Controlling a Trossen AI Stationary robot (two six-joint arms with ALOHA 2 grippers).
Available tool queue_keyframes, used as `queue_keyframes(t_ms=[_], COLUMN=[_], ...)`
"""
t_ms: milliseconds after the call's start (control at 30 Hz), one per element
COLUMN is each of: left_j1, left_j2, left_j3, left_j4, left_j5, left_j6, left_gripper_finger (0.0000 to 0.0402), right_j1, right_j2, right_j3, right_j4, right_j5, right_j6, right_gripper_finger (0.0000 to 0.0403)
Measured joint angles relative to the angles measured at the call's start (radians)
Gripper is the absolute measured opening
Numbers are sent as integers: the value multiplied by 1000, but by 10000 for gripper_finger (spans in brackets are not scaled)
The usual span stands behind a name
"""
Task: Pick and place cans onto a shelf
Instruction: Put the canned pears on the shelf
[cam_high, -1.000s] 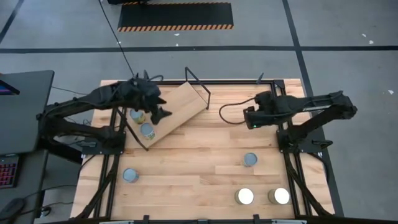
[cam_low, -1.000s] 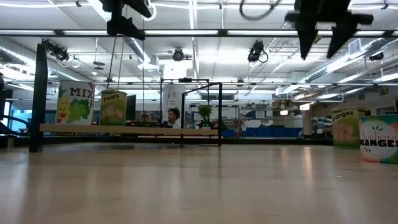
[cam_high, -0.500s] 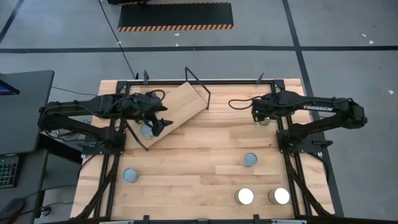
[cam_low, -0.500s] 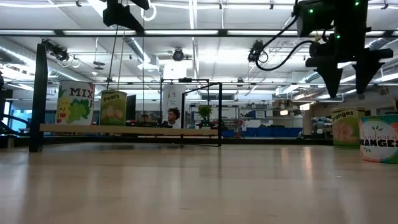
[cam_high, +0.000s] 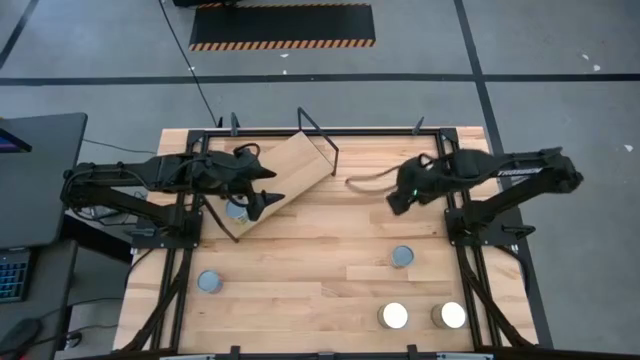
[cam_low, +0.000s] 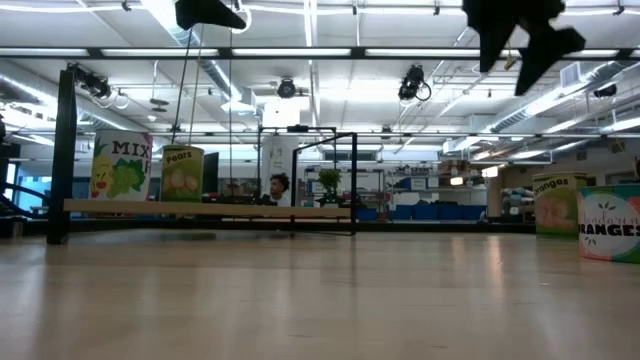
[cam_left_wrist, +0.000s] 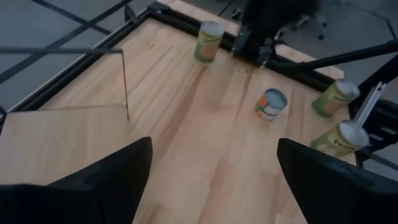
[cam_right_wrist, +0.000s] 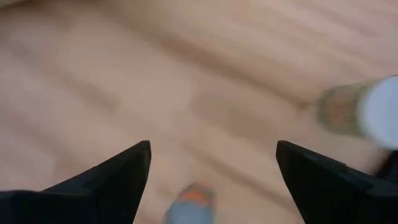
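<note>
**A:** Where is the left gripper (cam_high: 262, 197)?

**B:** In the high view it hangs over the 9 o'clock end of the rectangular light-wood shelf with black wire frame (cam_high: 292, 168), which lies slanted toward 10 o'clock on the slatted wooden table (cam_high: 320, 270). Its wrist view shows the two dark fingers (cam_left_wrist: 109, 180) spread wide with only the shelf board (cam_left_wrist: 59, 134) and table between them; it holds nothing.

**B:** One silver-topped can (cam_high: 236, 208) stands on that shelf end, just under the arm. The low view shows two labelled cans on the board: a "MIX" can (cam_low: 118, 166) and a "Pears" can (cam_low: 183, 172).

**A:** And the right gripper (cam_high: 397, 199)?

**B:** It hangs toward 2 o'clock, above bare wood. Its fingers (cam_right_wrist: 106, 183) stand wide apart and empty.

**A:** The loose cans?

**B:** A bluish-topped can (cam_high: 402, 256) sits at about 4 o'clock, below the right gripper. Two white-topped cans (cam_high: 394, 316) (cam_high: 452, 315) stand near each other at 5 o'clock by the front edge. A silvery-topped can (cam_high: 209, 282) stands alone at 8 o'clock. The left wrist view shows a yellowish-green can (cam_left_wrist: 209, 42) near the table's far corner.
</note>
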Motion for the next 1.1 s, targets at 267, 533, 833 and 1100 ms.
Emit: queue_keyframes(t_ms=[267, 533, 833, 1100], left_j1=[-17, -77, -152, -157], left_j2=[0, 0, 0, 0], left_j3=[0, 0, 0, 0], left_j4=[-47, -89, -85, -85], left_j5=[2, 0, -28, -70], left_j6=[-4, 27, 47, 46], left_gripper_finger=[352, 352, 352, 352], right_j1=[385, 702, 897, 1045], right_j2=[263, 371, 424, 475], right_j3=[263, 370, 370, 369], right_j4=[-83, -39, -10, -11], right_j5=[-153, -229, -223, -239], right_j6=[106, 422, 516, 365], right_gripper_finger=[354, 359, 360, 359])
